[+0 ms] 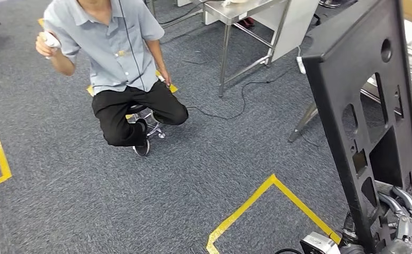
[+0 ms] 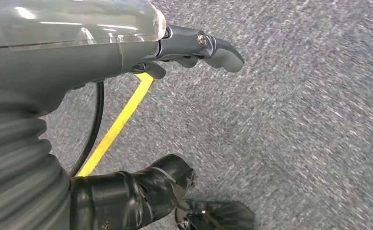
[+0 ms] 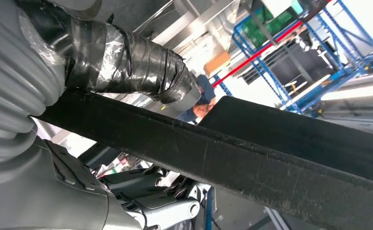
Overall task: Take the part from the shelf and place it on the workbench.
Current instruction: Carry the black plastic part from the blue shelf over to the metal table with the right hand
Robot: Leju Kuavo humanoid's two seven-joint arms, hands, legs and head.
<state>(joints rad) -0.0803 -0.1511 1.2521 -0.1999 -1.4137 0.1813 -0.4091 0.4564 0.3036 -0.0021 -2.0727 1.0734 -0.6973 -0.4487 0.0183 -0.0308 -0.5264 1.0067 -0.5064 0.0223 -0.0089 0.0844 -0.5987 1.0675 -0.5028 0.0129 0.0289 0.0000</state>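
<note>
Item: black part (image 1: 373, 132), a flat panel with cut-outs, upright at the right of the head frame. We log the right robot hand (image 1: 405, 219) gripping its lower edge; the left robot hand (image 2: 194, 48) holds nothing, fingers apart. Risk: tall panel may swing, slipping or striking the steel desk (image 1: 235, 13), upper centre.

— Where does the part (image 1: 373, 106) stand?
— Upright in the right hand (image 1: 405, 217), rising above it.
— And the person (image 1: 116, 69)?
— Well to that hand's left, farther ahead; the table (image 1: 246, 13) stands beyond, the floor tape (image 1: 267, 196) just left.
</note>
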